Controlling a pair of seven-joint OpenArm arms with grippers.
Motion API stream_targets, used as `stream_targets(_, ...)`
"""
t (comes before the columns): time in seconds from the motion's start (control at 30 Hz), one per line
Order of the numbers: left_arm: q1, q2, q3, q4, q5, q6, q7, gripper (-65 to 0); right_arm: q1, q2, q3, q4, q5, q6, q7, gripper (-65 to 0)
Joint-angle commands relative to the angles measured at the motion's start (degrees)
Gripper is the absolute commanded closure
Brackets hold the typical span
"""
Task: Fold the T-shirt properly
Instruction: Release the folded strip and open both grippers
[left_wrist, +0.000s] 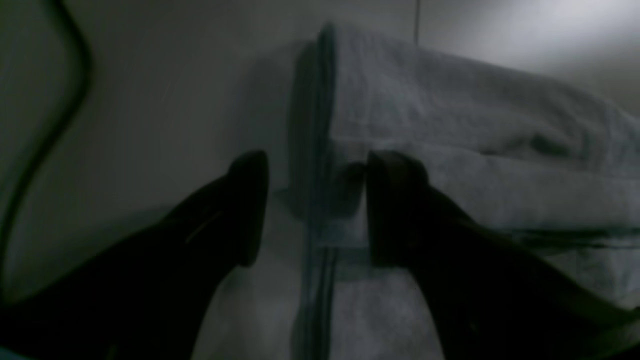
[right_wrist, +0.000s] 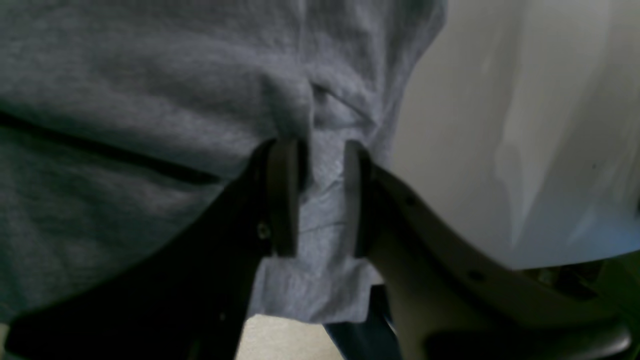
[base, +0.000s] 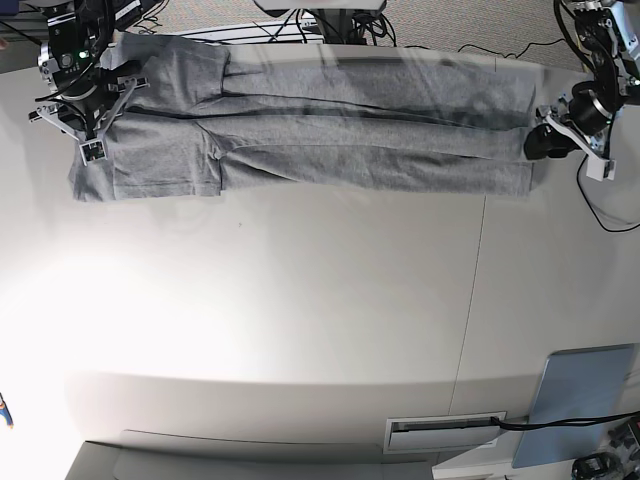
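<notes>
While the shirt (base: 320, 125) lies folded in a long band along the table's (base: 300, 300) far edge, your left gripper (left_wrist: 317, 210) gapes over its hem, and your right gripper (right_wrist: 320, 197) straddles fabric, jaws part-open.

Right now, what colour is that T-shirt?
Heather grey T-shirt, plain on the side showing; clearest in the base view.

This looks like a robotics lab: a broad white worktop (base: 330, 290) with two camera-bearing robot arms mounted at its far corners, black cables (base: 340, 25) trailing off the back edge onto speckled carpet (base: 450, 20), and a blue-grey panel (base: 585, 405) propped at the near corner.
</notes>
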Motion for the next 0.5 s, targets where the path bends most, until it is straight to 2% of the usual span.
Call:
stream_targets(0.0,-0.72,-0.76,-0.20,0.04,-1.57,-0.17,-0.79,-33.0,0.02,0.83,0.59,0.98,-0.55,-0.46,1.11,-16.0)
stream_targets(0.2,-2.82,-0.66,-0.11,-5.92,-1.57,-0.24,-0.02,-33.0,0.02,0.81,0.59,0.98,-0.55,-0.46,1.09,-16.0)
stream_targets(0.3,-2.91,-0.63,-0.11,-7.72,-2.29,-3.34,3.34,-32.2,0.04,0.83,0.59,0.98,-0.55,-0.46,1.16,-16.0)
stream_targets(0.4,-2.84,-0.66,-0.11,-8.07,-4.61,-7.23,9.77,-25.5,0.04,0.83,0.59,0.98,-0.55,-0.46,1.29,-16.0)
stream_targets(0.47,-2.78,-0.72,-0.11,-8.07,-6.84,-8.50,11.74,-18.2,0.07,0.83,0.59,0.98,-0.55,-0.46,1.46,-16.0)
